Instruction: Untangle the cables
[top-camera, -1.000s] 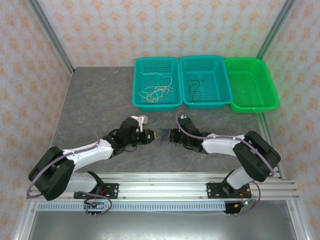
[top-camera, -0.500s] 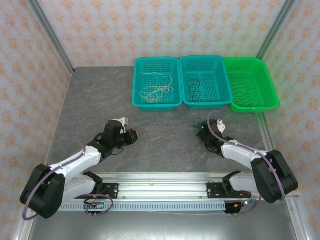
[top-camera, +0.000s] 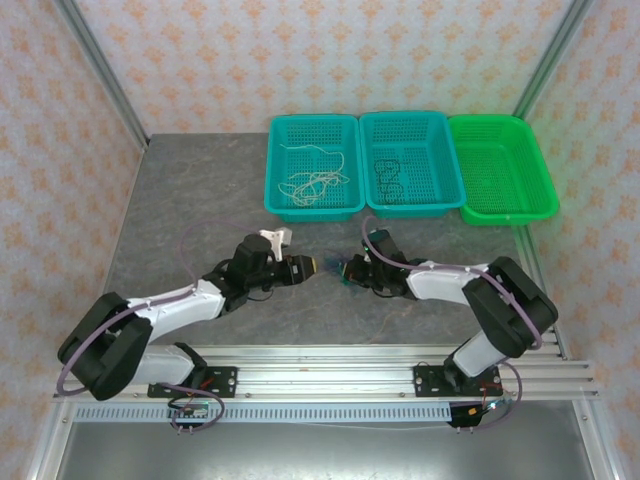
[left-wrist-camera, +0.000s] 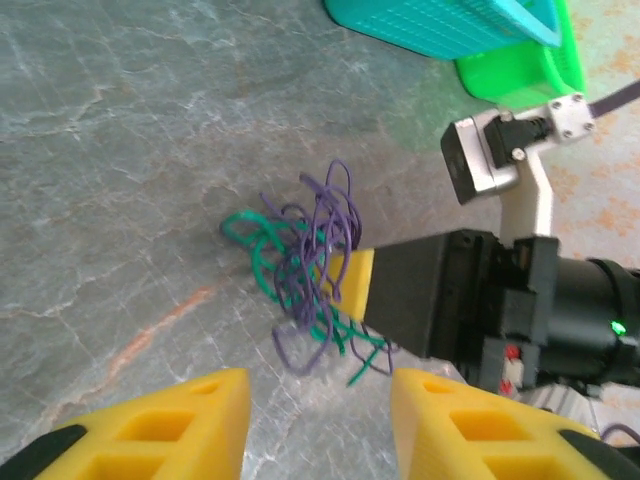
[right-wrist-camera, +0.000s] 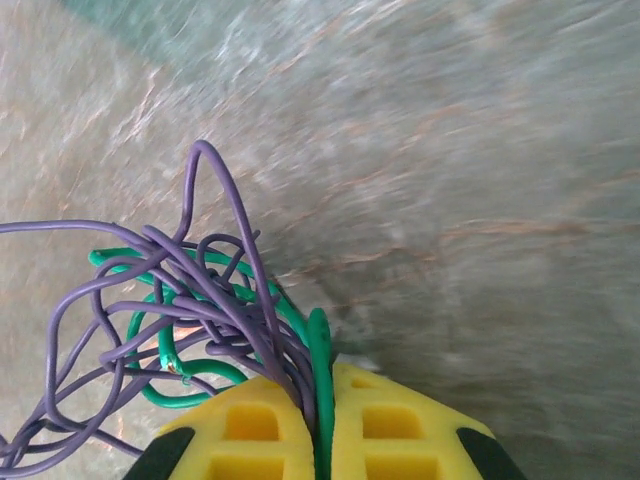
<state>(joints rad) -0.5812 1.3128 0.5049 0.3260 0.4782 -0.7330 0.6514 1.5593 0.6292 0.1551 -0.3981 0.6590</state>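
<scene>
Grey marbled counter (top-camera: 180, 200) sits between walls of pale wallpaper (top-camera: 200, 60) with an orange pattern. Along its far edge three mesh baskets stand side by side. The left teal basket (top-camera: 312, 212) holds whitish wires (top-camera: 315, 180), the middle teal basket (top-camera: 412, 208) holds a black wire (top-camera: 388, 175), and a green basket (top-camera: 505, 215) stands at the right end.

From above, both arms reach toward the middle of the counter, well short of the baskets. The left tool (top-camera: 308, 267) and right tool (top-camera: 347, 270) point at each other. Between them the tangle of purple and green wires (top-camera: 335, 272) is no more than a small dark smudge.

The wrist cameras show more. In the right wrist view, the right tool's yellow fingers (right-wrist-camera: 255, 425) are pressed together on the tangle. A green strand and several purple ones are pinched in the seam, and the loops spill up and to the left.

In the left wrist view, the left tool's two yellow fingers stand apart with bare counter between them. The tangle lies just ahead of them, untouched, hanging off the tip of the right tool. Purple loops stand up over green ones. I cannot tell whether the tangle rests on the counter.
</scene>
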